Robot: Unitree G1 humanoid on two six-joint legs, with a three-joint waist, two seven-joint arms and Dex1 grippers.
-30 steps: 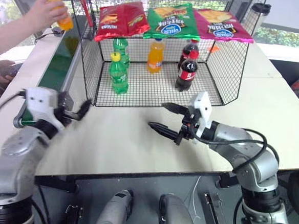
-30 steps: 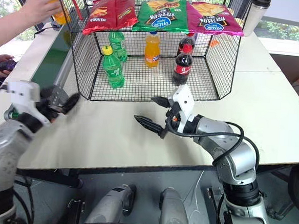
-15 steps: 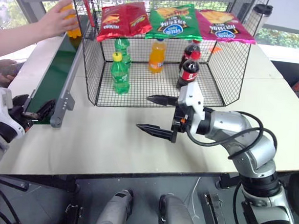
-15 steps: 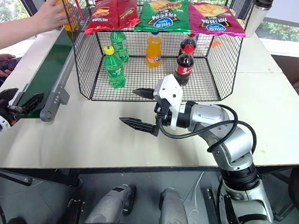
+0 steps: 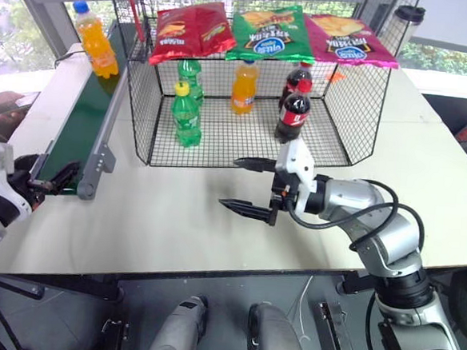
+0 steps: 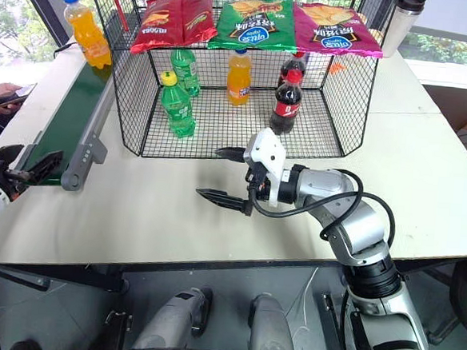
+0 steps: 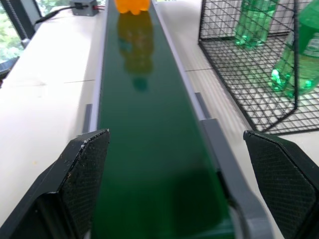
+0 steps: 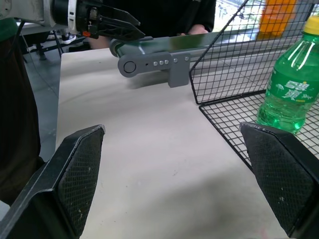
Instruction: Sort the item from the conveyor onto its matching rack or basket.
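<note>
The item, an orange soda bottle (image 5: pixel 94 41) with a blue cap, stands upright and alone at the far end of the conveyor (image 5: pixel 78 128), a dark green belt in a grey frame. My left gripper (image 5: pixel 51 177) is open at the belt's near end, pointing along it; the left wrist view shows the bottle's base (image 7: pixel 132 5) far ahead between the fingers (image 7: pixel 84 184). My right gripper (image 5: pixel 229 183) hangs open over the bare table, just in front of the black wire cage (image 5: pixel 139 96), pointing left towards the conveyor.
Inside the cage stand green bottles (image 5: pixel 185 111), an orange bottle with a blue cap (image 5: pixel 242 87) and cola bottles (image 5: pixel 293 111). Three snack bags (image 5: pixel 267 32) lie on its top. A person's hand with a phone (image 5: pixel 6 105) rests at the left. A flask (image 5: pixel 404 23) stands far right.
The person's hand set the orange soda bottle down on the far end of the belt and drew away. My left gripper swung left to the belt's near end.
</note>
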